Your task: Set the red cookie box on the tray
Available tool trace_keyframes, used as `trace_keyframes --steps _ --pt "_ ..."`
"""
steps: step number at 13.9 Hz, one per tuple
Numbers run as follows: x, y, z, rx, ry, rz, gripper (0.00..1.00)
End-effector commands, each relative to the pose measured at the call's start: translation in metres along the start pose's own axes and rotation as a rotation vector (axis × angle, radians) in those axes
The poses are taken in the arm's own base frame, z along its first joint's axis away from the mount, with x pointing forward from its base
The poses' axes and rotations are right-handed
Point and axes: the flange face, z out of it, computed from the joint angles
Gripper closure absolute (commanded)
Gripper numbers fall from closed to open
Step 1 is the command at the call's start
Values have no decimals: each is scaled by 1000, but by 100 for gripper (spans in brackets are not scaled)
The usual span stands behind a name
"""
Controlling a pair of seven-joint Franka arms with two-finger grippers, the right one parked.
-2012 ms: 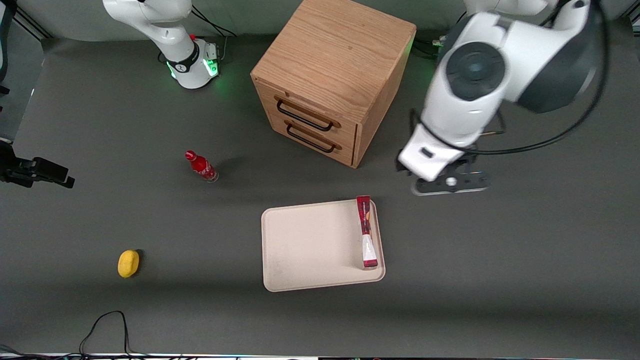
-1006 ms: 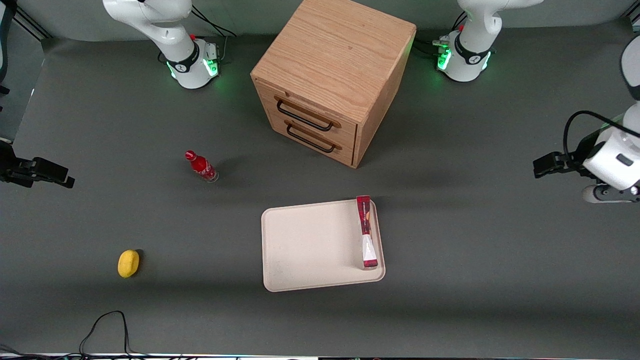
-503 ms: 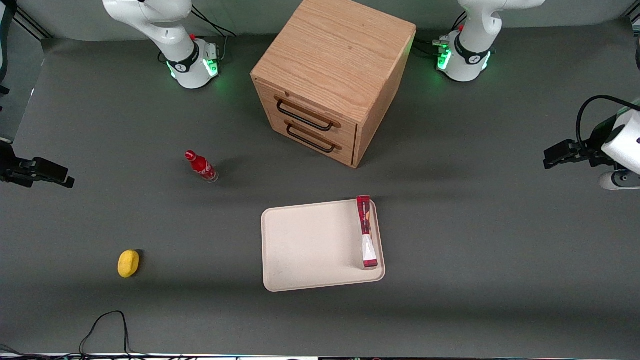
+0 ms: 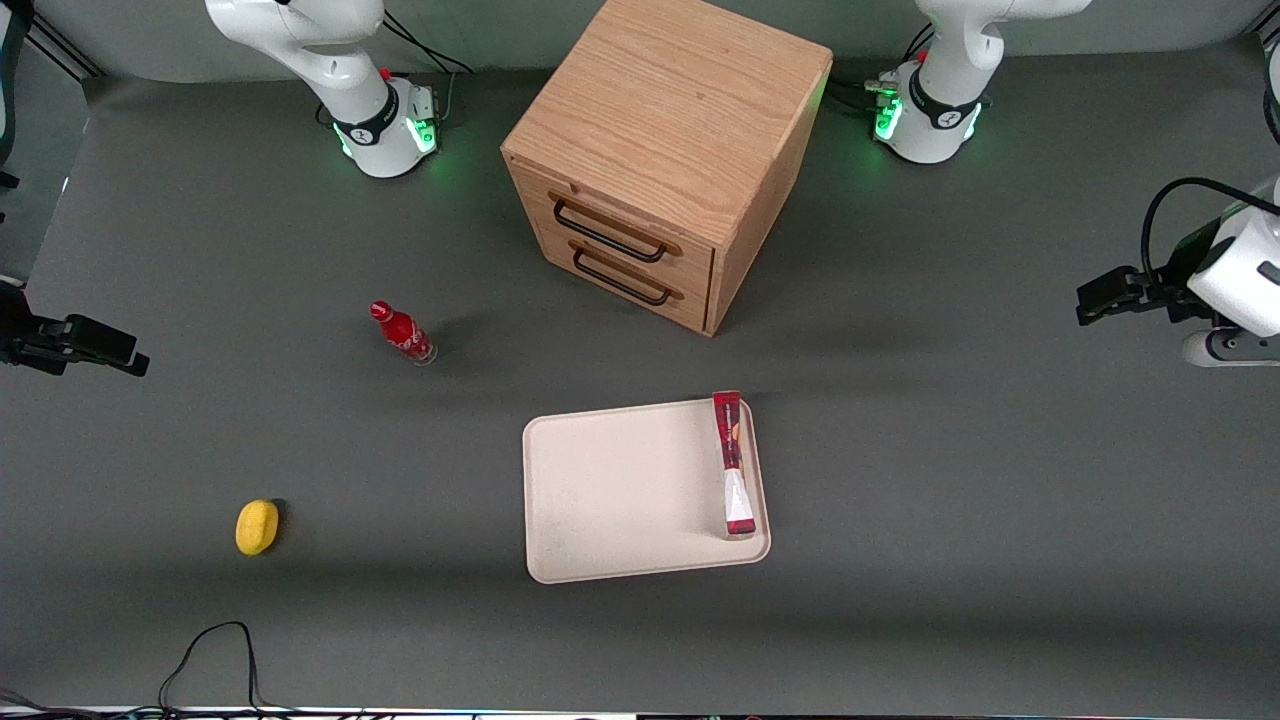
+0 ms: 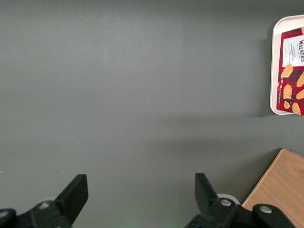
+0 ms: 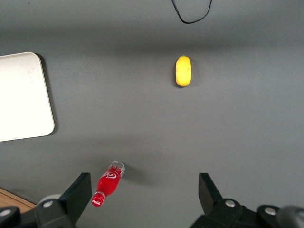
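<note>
Red cookie box (image 4: 733,464) on edge inside tray (image 4: 620,490) rim; end effector (image 5: 140,197) spread apart, empty, well off tray toward working arm's table end.

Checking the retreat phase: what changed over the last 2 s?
The gripper, open and empty, swung away from beside the tray to the working arm's end of the table. The red cookie box stayed on the tray; bottle and cabinet unmoved.

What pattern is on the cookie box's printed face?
Red tartan with golden cookies and a white label on the red cookie box, best in the left wrist view.
</note>
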Motion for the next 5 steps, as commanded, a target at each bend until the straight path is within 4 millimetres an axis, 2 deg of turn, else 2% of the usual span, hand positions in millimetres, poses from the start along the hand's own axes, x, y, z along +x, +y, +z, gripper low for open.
trace_keyframes --steps 1,5 --pt "-9 1 -4 -14 -2 3 0" --pt "-10 -3 -3 -13 -11 0 0"
